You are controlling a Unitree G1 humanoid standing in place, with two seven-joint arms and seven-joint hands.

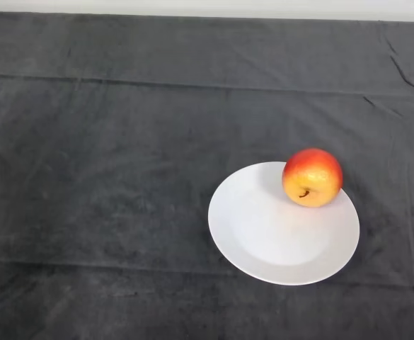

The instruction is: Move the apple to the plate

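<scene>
Already on plate [263,241]: apple [312,177] at far right rim, stem dimple facing camera. Round, smooth, firm, likely light; rolls easily, so best gripped across widest middle. Robot hand not visible, state unknown. Dark-clothed worktop [107,177].

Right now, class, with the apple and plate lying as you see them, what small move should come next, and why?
Probably none beyond keeping the arm away: the apple already sits on the white plate, near its far right rim, and no hand shows in the head view. At most, a nudge toward the plate's middle.
</scene>
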